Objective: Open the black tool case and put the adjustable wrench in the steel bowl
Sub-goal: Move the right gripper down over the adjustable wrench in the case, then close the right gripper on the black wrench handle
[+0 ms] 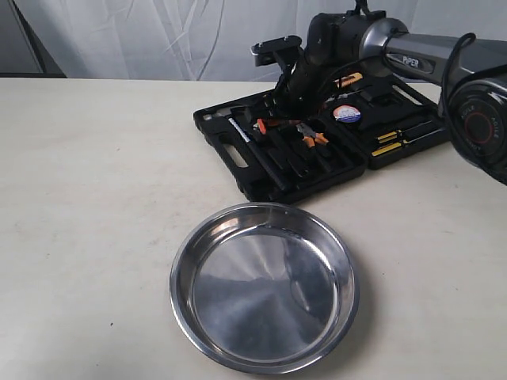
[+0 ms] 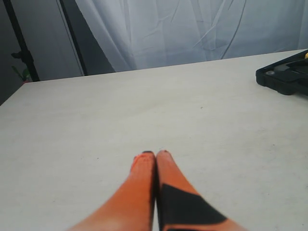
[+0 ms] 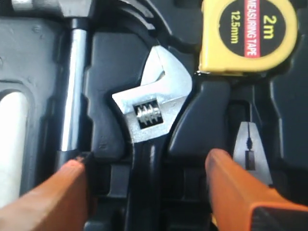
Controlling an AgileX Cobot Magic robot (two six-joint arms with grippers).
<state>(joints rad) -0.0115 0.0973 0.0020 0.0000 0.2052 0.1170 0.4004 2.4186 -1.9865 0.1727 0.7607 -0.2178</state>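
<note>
The adjustable wrench lies in its moulded slot in the black tool case. The case is open flat on the tabletop, at about 12 to 1 o'clock from the empty steel bowl. The right hand hangs over the slot with its 2 orange fingers spread apart, 1 on each side of the wrench's black handle, gripping nothing. In the exterior view the arm hides the wrench, so how deep the fingers sit is hard to tell.

The main risk is a bad closing. The hammer shaft lies just beside 1 finger and the pliers near the other, with raised plastic ribs between them and the handle. Closing too high, the fingers could pinch ribs or skid off the handle. If the slot holds tightly, a lift could drag the light case up too and shake the tape measure loose. A grip far from the heavy silver head could let the wrench swing and slip before it reaches the bowl.

The left hand, fingers pressed together and empty, hovers over bare tabletop well apart from the case, so it cannot steady it.
</note>
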